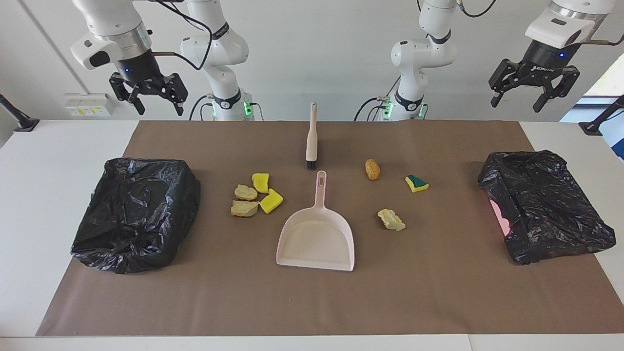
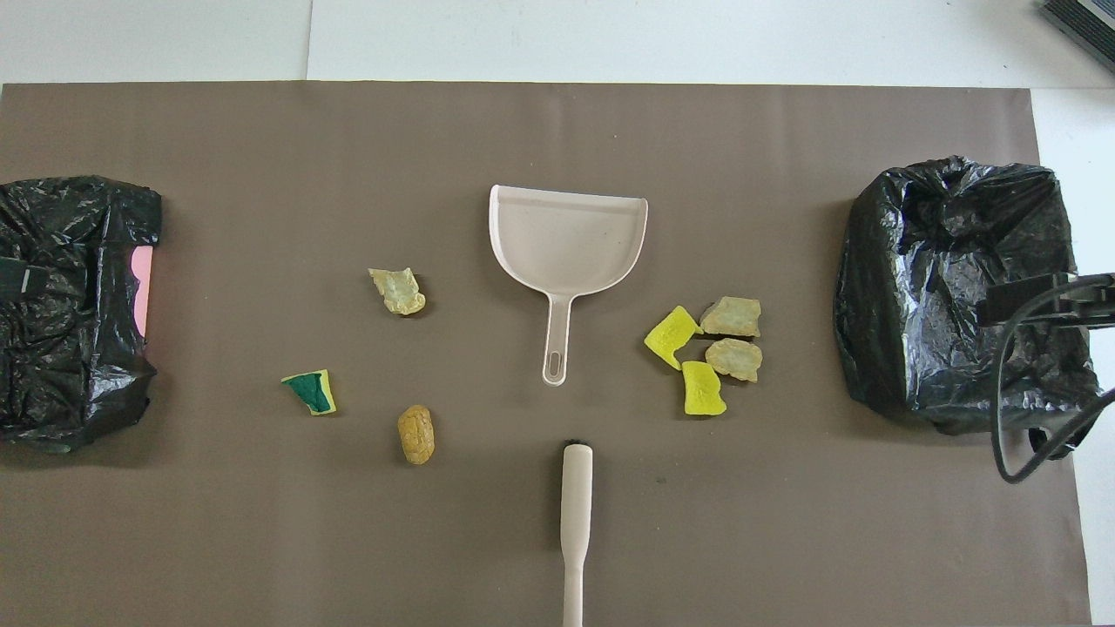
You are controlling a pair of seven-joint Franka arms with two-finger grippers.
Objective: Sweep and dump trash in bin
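The dustpan [image 1: 316,239] lay mid-mat [image 1: 438,292], the brush [image 1: 311,139] nearer the robots. Scraps [image 1: 256,195] lay beside it toward each bin [image 1: 134,212].

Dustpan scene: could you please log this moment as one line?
left tool open, raised over bin | right tool open, raised | brush, dustpan untouched | trash unswept

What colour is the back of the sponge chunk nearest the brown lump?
Dark green on the sponge chunk, yellow beneath; the overhead view shows it best.
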